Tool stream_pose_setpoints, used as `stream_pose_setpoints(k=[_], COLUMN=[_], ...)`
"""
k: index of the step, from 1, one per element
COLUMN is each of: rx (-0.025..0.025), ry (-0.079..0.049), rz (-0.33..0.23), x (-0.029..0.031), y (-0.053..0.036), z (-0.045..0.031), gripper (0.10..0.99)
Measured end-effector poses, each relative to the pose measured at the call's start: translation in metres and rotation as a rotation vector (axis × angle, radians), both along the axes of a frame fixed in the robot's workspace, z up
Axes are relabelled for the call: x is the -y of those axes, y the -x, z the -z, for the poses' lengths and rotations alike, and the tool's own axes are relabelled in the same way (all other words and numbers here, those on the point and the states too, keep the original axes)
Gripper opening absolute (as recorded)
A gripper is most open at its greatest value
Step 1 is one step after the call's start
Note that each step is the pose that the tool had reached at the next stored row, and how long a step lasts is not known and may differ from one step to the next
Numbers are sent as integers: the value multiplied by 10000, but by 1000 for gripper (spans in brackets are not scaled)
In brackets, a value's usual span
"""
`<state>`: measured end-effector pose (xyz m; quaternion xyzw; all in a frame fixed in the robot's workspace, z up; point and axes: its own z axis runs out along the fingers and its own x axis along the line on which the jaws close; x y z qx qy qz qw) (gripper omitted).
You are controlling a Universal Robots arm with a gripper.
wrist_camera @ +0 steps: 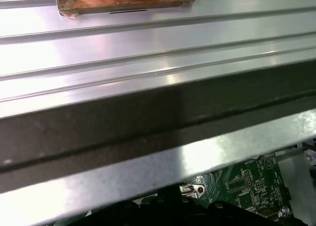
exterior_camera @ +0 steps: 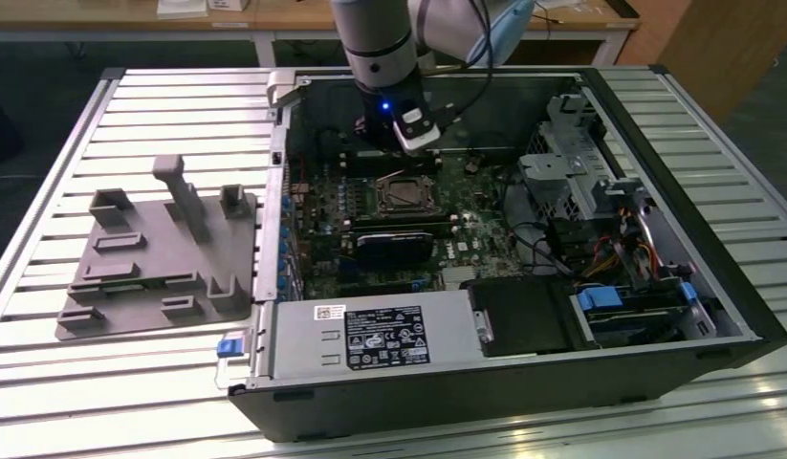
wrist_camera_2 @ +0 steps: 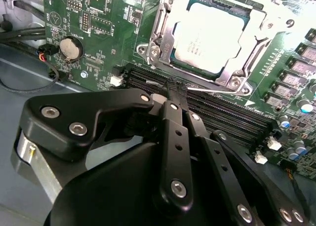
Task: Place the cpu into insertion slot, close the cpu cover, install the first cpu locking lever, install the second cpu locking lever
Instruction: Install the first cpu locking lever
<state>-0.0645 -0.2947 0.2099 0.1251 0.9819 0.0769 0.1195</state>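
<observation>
The cpu (wrist_camera_2: 210, 36) lies flat in the insertion slot (exterior_camera: 404, 197) on the green motherboard, its silver top facing up. The grey metal cpu cover (wrist_camera_2: 164, 31) is down around it as a frame. A thin silver locking lever (wrist_camera_2: 217, 91) runs along the socket's edge next to the long black memory slots. My gripper (wrist_camera_2: 175, 90) has its black fingers shut together, with the tips at this lever rod; whether they touch it I cannot tell. In the exterior view the gripper (exterior_camera: 416, 143) hangs inside the open computer case, just behind the socket.
Memory slots (wrist_camera_2: 232, 112) and a coin battery (wrist_camera_2: 70, 48) flank the socket. The case holds a black module (exterior_camera: 393, 247), a power supply (exterior_camera: 367, 339) and a drive cage (exterior_camera: 584, 163). A grey fixture (exterior_camera: 157, 253) stands on the slatted table at the exterior view's left.
</observation>
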Motion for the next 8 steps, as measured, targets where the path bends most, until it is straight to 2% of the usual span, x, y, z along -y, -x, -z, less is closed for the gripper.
stream_pose_setpoints(k=[4, 8], rx=[119, 164], ry=[1, 0], rz=[98, 168], x=[-1, -5], y=[6, 31], z=[18, 23], gripper=[102, 102])
